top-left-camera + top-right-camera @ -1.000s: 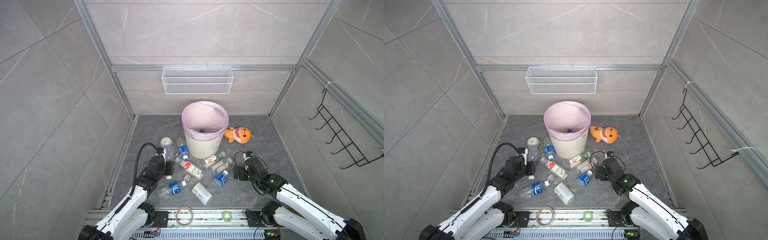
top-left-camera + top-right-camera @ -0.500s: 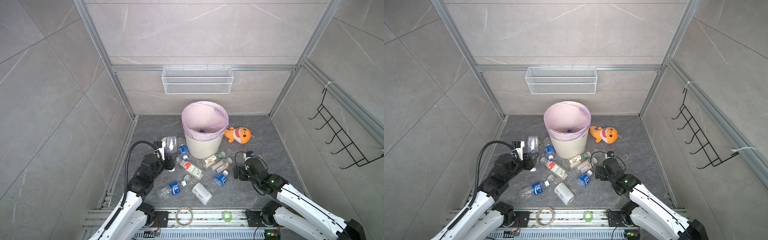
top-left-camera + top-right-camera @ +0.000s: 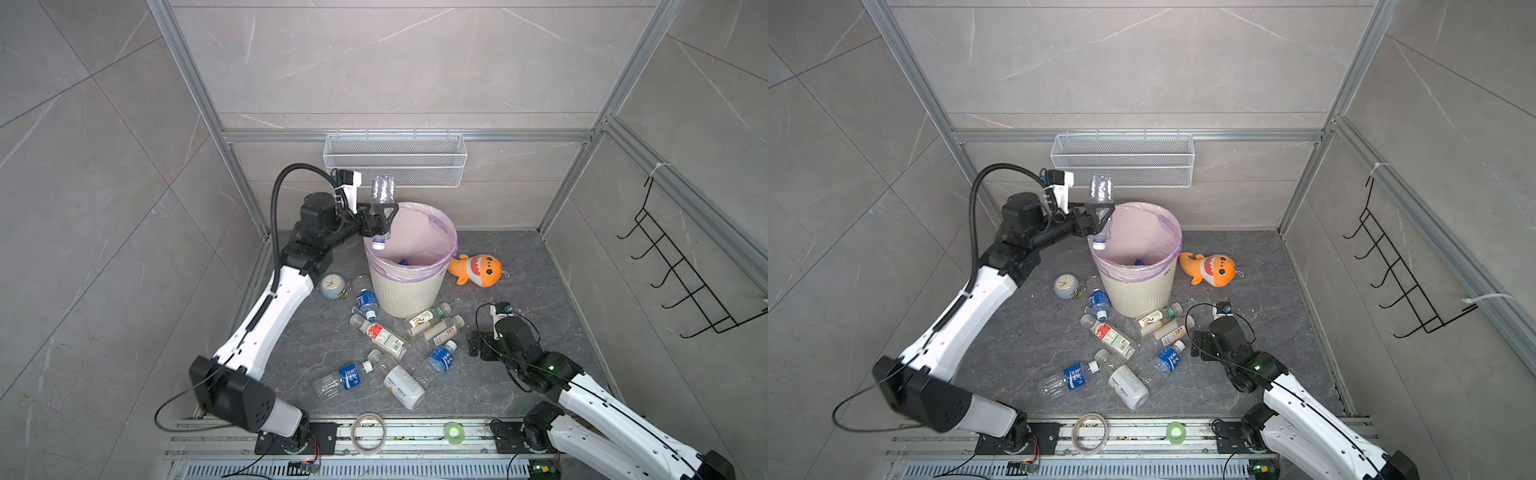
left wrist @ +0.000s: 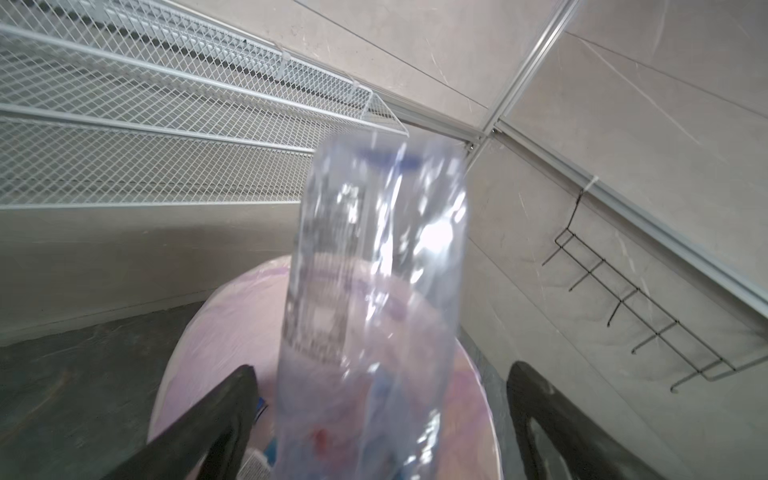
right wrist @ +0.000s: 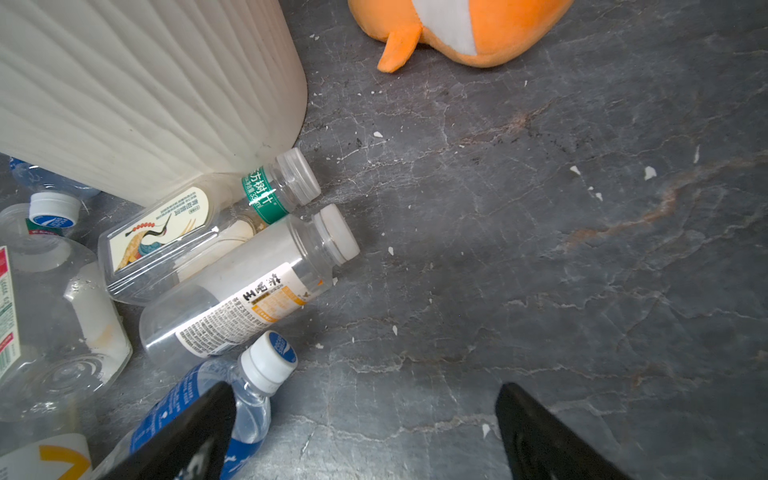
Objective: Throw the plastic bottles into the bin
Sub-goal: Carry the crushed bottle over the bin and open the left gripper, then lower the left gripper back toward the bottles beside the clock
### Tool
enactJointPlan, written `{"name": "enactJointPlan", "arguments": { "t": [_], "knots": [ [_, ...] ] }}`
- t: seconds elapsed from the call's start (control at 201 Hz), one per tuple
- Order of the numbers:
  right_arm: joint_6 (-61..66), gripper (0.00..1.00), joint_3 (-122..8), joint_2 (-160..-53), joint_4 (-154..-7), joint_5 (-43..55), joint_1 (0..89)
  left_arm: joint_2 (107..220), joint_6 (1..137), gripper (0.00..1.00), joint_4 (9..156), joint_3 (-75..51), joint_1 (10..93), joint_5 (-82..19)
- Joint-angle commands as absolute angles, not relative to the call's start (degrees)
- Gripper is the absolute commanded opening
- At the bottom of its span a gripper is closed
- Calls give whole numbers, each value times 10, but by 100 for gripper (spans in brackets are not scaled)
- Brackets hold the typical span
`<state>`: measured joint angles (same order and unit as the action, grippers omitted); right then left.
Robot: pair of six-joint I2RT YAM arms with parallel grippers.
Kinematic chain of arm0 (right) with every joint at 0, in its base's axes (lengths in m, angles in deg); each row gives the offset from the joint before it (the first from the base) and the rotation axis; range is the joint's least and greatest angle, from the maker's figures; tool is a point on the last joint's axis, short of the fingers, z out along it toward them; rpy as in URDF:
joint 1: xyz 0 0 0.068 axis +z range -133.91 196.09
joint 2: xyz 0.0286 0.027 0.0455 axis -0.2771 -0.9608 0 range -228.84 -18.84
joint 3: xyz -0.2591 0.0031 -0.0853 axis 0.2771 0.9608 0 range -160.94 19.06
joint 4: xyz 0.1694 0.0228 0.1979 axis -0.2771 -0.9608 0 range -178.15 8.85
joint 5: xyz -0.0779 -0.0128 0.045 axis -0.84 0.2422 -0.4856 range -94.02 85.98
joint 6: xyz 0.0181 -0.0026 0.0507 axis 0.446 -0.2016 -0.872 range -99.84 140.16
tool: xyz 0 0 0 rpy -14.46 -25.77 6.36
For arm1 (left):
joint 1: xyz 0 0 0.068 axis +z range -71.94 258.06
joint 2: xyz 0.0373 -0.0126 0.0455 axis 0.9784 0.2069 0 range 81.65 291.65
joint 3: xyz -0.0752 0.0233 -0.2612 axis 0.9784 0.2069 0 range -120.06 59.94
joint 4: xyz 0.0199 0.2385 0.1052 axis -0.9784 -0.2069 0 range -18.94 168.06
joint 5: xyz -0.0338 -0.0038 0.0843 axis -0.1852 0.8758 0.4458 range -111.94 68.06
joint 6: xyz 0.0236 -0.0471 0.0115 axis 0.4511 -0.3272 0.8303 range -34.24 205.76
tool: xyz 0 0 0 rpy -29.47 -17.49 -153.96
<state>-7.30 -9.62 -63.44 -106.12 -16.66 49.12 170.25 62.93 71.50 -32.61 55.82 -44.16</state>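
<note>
1. Now the left gripper (image 3: 384, 220) hangs at the 10 o'clock edge of the round cream-white ribbed plastic bin (image 3: 407, 291), which is lined with a pale pink bag. Its jaws are spread wide.
2. A clear plastic bottle (image 3: 382, 189) stands cap-down between those jaws, its white cap just inside the bin's rim. In the left wrist view the bottle (image 4: 374, 291) is blurred, with a gap between it and each black finger.
3. The other plastic bottles lie on the dark grey floor (image 3: 519, 291) from 7 to 5 o'clock of the bin. The beige-labelled bottle (image 5: 166, 232) lies against the bin's base.
4. The right gripper (image 3: 473, 347) sits low at 5 o'clock of the bin, jaws spread and pinching nothing. One finger is just beside a blue-labelled bottle (image 5: 232, 374).
5. An orange plush shark (image 3: 476, 270) lies at 3 o'clock of the bin, and a round pale-blue clock (image 3: 332, 286) at 8 o'clock.
</note>
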Motion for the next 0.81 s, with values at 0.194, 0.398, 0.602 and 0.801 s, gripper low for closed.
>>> {"name": "enactJointPlan", "arguments": {
  "t": [0.194, 0.398, 0.602, 0.801],
  "knots": [
    [-76, 100, -86, -629, -1054, -164, 491, 1589, 628, 100, 762, -216, 561, -427],
    [-76, 100, -87, -631, -1053, -164, 491, 1526, 657, 100, 717, -167, 561, -420],
    [-76, 99, -87, -632, -1053, -163, 492, 1480, 678, 100, 665, -112, 561, -402],
    [-75, 100, -88, -636, -1053, -162, 491, 1434, 687, 100, 630, -51, 558, -385]
  ]
}}
